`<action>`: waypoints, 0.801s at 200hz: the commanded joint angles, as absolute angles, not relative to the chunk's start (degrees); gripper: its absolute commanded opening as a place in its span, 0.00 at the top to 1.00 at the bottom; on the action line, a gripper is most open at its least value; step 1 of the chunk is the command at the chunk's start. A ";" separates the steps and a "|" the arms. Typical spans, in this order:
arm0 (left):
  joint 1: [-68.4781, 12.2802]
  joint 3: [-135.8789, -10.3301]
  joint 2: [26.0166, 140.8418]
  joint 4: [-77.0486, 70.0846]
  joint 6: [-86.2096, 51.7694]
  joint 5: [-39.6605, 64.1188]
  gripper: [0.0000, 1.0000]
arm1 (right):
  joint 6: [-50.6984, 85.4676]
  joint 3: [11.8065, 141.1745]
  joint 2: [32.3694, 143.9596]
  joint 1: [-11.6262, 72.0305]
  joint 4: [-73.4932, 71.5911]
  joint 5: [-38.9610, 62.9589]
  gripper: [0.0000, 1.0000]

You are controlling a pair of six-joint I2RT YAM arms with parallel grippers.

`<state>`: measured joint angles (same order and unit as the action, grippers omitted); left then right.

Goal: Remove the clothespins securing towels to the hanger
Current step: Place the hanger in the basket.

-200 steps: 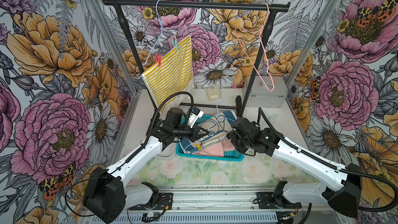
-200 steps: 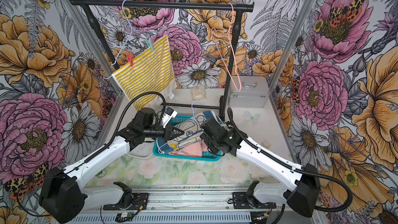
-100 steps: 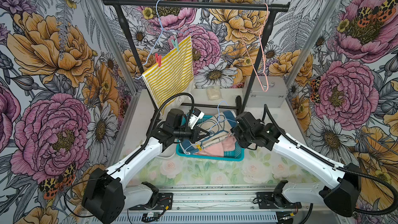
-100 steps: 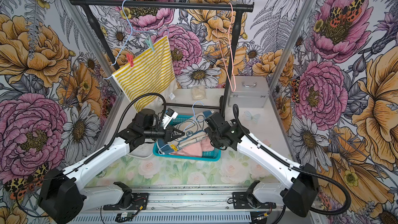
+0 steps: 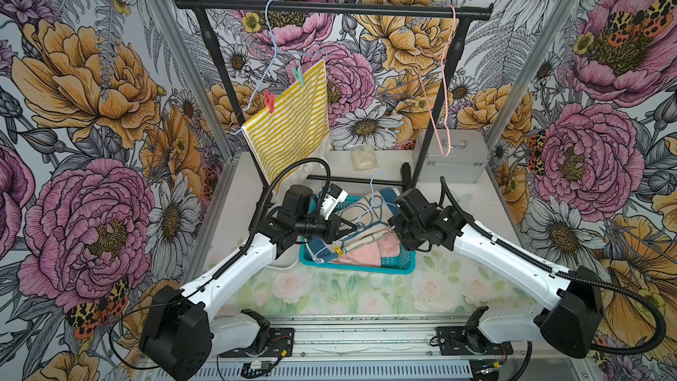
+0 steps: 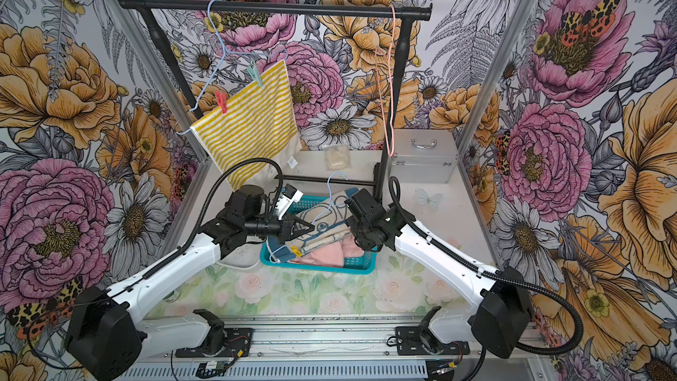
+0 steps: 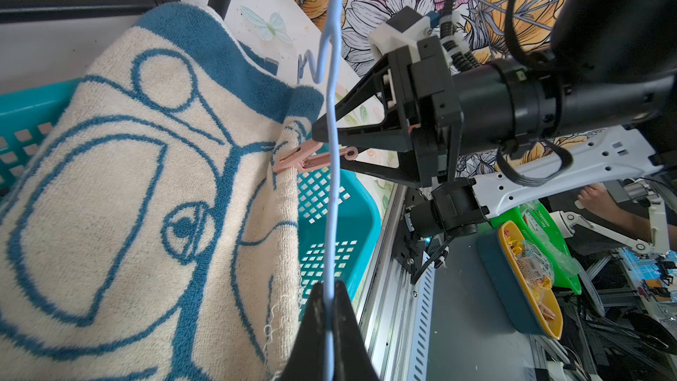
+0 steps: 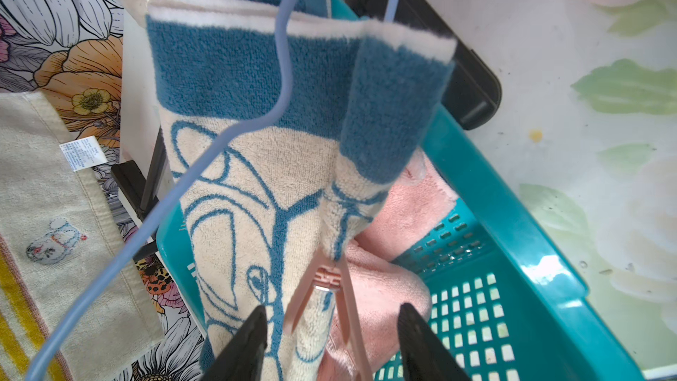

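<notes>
pink clothespin (image 8: 327, 275): bite end on cream towel (image 8: 249, 192), handles toward right hand (image 8: 331, 309) | right hand: spread, straddling handles | left hand (image 7: 327, 289): pinching blue hanger (image 7: 331, 196)

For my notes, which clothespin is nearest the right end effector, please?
The pale pink clothespin on the cream-and-blue towel; the red one and green one hang on the striped towel.

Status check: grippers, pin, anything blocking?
Left gripper shut on pale blue wire hanger. Right gripper open, straddling pale pink plastic clothespin clipped on cream towel with blue line drawing, over teal plastic basket. Towel fabric bunched right beside pin.
</notes>
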<state>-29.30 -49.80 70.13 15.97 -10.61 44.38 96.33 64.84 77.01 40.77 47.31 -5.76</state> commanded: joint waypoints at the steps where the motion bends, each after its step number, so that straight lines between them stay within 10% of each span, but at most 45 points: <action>1: -29.77 -49.31 68.69 12.83 -11.31 45.10 1.00 | 95.61 66.62 77.51 40.09 46.24 -5.51 0.47; 160: -29.79 -49.04 68.47 12.40 -11.59 46.12 1.00 | 95.20 66.81 79.61 39.81 44.75 -6.43 0.55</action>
